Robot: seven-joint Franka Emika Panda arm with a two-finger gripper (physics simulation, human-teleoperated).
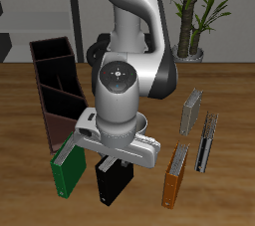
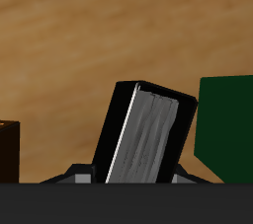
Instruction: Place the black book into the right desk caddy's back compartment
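The black book [image 1: 113,182] stands near the table's front edge, between the green book [image 1: 68,166] and the orange book [image 1: 175,176]. My gripper [image 1: 118,161] is right over its top. In the wrist view the black book [image 2: 143,134], with its white page edges, fills the space between my fingertips [image 2: 83,173], and the gripper [image 2: 133,177] looks shut on it. The right desk caddy [image 1: 44,89], long and dark reddish-brown, lies farther back beyond the green book. Its squarish end section [image 1: 52,57] is at the far end and looks empty.
Two more books stand beyond the orange book, a grey one [image 1: 191,112] and a striped one [image 1: 207,141]. A potted plant [image 1: 191,16] and a shelf [image 1: 40,1] stand behind the table. The green book also shows in the wrist view [image 2: 225,127].
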